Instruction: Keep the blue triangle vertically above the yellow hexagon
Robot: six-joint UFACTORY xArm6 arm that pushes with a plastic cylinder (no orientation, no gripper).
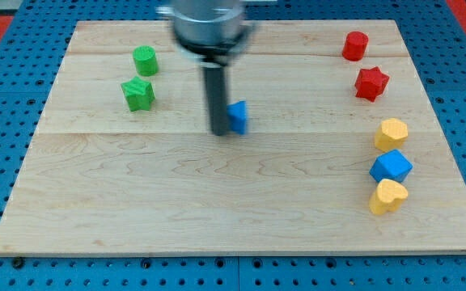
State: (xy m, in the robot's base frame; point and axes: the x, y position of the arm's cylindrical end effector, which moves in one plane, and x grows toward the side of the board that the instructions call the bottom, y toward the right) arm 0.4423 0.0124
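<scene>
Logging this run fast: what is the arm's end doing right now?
No gripper: my tip holds nothing and sits against the left side of the blue triangle.

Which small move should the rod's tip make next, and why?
Probably push toward the view's right. My tip sits against the left side of the small blue triangle block, and the yellow hexagon block lies far to the right on the wooden board, slightly lower.
</scene>
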